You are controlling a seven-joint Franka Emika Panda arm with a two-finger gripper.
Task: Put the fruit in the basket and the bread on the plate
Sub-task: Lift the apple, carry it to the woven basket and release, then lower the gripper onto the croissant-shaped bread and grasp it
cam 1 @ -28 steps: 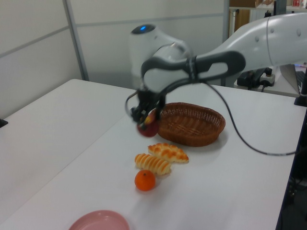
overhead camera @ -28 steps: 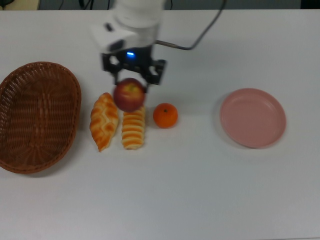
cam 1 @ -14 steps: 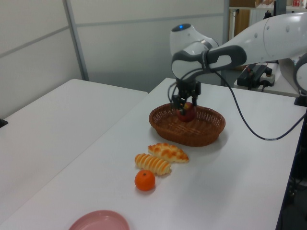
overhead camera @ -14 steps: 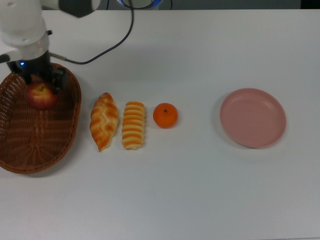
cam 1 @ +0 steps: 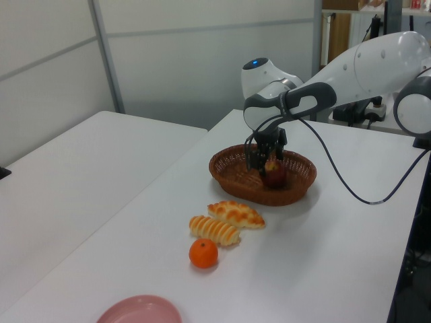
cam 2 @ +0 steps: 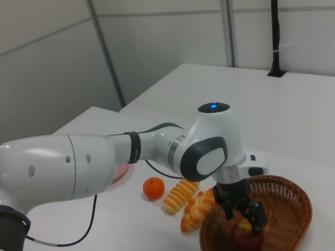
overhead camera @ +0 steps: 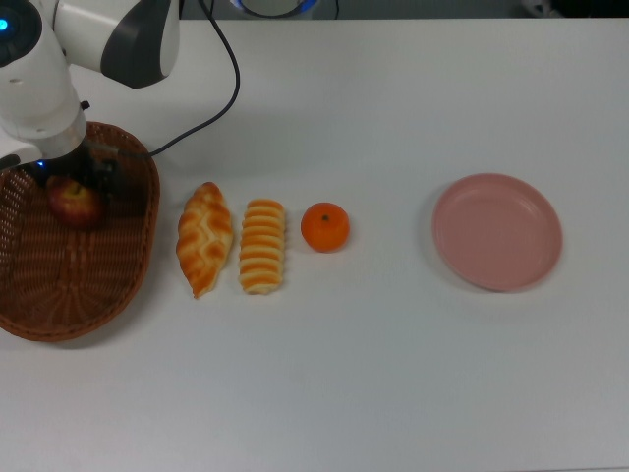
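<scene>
The apple (overhead camera: 75,202) sits low inside the basket (overhead camera: 59,295), in the half toward the top view's top, with the hand (overhead camera: 81,180) open around it, a finger (cam 2: 256,218) on each side. The basket lies at the top view's left edge, its rim partly cut off there, and most of its woven floor below the apple is bare.

Just beside the basket's right rim in the top view lie 2 loaves: the braided loaf (overhead camera: 204,238) nearest, then the ribbed loaf (overhead camera: 261,246), side by side with a slim gap between them. The mandarin (overhead camera: 324,227) stands just beside the ribbed loaf, apart from it. So 1 fruit is in the basket and 1 is on the tabletop (overhead camera: 373,383).

The pink plate (overhead camera: 497,232) rests well apart, toward the top view's right, with nothing on it. A wide stretch of bare white tabletop lies between the mandarin and the plate, and more runs along the whole near side in the top view. The arm (cam 1: 350,70) reaches over the basket's far side, its black cable (overhead camera: 211,93) trailing across the tabletop.
</scene>
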